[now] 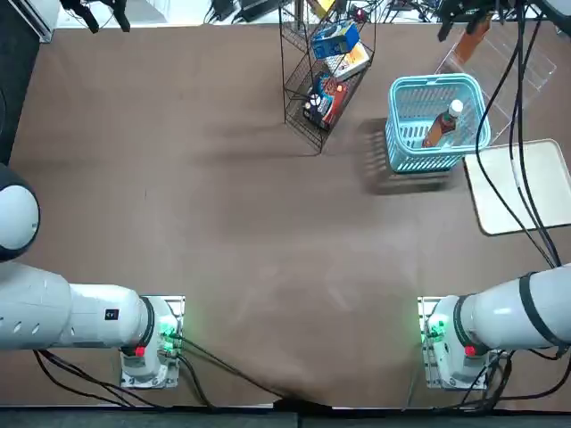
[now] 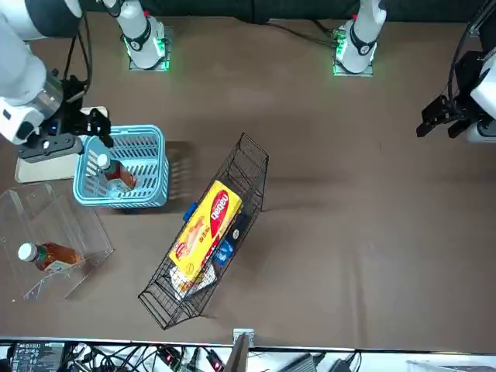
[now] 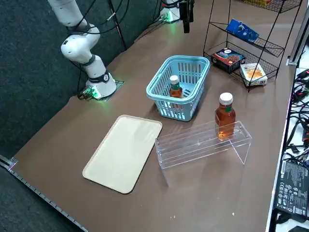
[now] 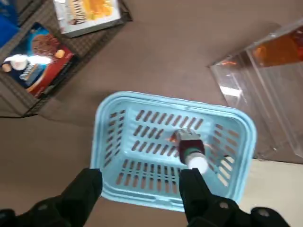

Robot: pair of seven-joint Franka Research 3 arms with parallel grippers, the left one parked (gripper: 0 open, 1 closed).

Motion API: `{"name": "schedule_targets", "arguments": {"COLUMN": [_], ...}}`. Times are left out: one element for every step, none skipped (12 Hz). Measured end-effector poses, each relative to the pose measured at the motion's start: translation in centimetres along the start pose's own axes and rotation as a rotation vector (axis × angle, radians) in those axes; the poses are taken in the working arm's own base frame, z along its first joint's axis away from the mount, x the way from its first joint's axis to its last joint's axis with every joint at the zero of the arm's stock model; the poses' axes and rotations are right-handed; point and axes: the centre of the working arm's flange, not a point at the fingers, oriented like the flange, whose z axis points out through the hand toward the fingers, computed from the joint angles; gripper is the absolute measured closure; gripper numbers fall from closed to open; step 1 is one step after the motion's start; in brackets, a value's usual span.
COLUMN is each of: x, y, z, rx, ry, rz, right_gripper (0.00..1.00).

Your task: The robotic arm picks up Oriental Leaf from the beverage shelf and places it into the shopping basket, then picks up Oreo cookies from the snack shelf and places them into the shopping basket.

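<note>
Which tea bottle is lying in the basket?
The bottle inside the light blue basket, below the right gripper; the other is on the clear rack.

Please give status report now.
Right gripper open above basket. Tea bottle inside basket. Blue pack still on black wire rack; nothing blocking seen.

We see a cream tray (image 3: 123, 153) flat on a brown tabletop (image 1: 223, 223), a yellow box (image 2: 206, 231), a white-and-orange box (image 3: 253, 74) and a red-blue-black pack (image 3: 228, 59).
</note>
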Motion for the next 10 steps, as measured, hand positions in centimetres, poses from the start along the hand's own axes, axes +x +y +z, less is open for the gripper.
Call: {"name": "schedule_targets", "arguments": {"x": [0.0, 0.1, 0.1, 0.1, 0.1, 0.1, 0.2, 0.3, 0.5, 0.9], "y": [-1.0, -1.9, -2.6, -3.0, -3.3, -3.4, -3.6, -3.8, -3.9, -4.2], "z": [0.0, 0.0, -0.1, -0.1, -0.1, -0.2, -0.3, -0.4, -0.6, -1.0], "rx": [0.009, 0.023, 0.036, 0.045, 0.053, 0.070, 0.092, 0.115, 0.137, 0.179], "ry": [0.000, 0.001, 0.002, 0.003, 0.005, 0.008, 0.017, 0.033, 0.053, 0.104], "rz": [-0.015, -0.026, -0.035, -0.043, -0.053, -0.066, -0.091, -0.122, -0.153, -0.219], "right_gripper": [0.00, 0.00, 0.00, 0.00, 0.00, 0.00, 0.00, 0.00, 0.00, 0.00]}}
